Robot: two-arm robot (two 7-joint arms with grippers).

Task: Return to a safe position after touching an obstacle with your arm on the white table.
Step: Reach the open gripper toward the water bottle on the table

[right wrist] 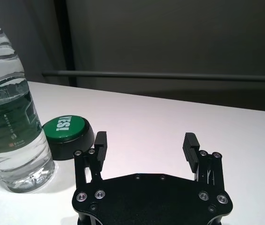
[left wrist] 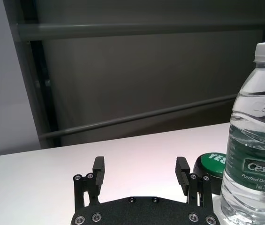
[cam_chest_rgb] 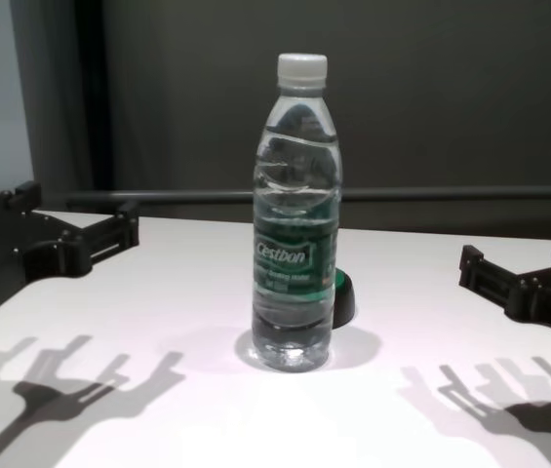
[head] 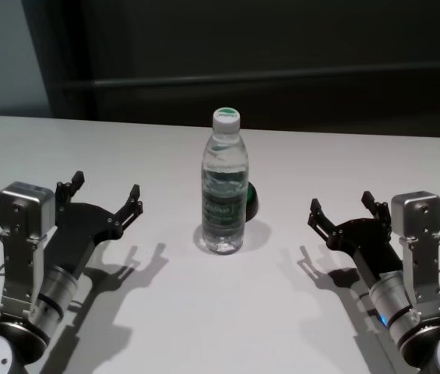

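The obstacle, a tall clear water bottle [head: 224, 187] with a white cap and green "Cestbon" label, stands upright mid-table on the white table [head: 204, 312]. It also shows in the chest view [cam_chest_rgb: 295, 224], the left wrist view [left wrist: 256, 140] and the right wrist view [right wrist: 8, 122]. My left gripper [head: 101, 196] is open and empty, well to the bottle's left, above the table. My right gripper [head: 343, 210] is open and empty, well to the bottle's right. Both stand apart from the bottle.
A small black dome button with a green "YES!" top [right wrist: 69, 133] sits just behind the bottle, on its right; it also shows in the head view [head: 252, 201]. The table's far edge [head: 126, 121] meets a dark wall with a rail.
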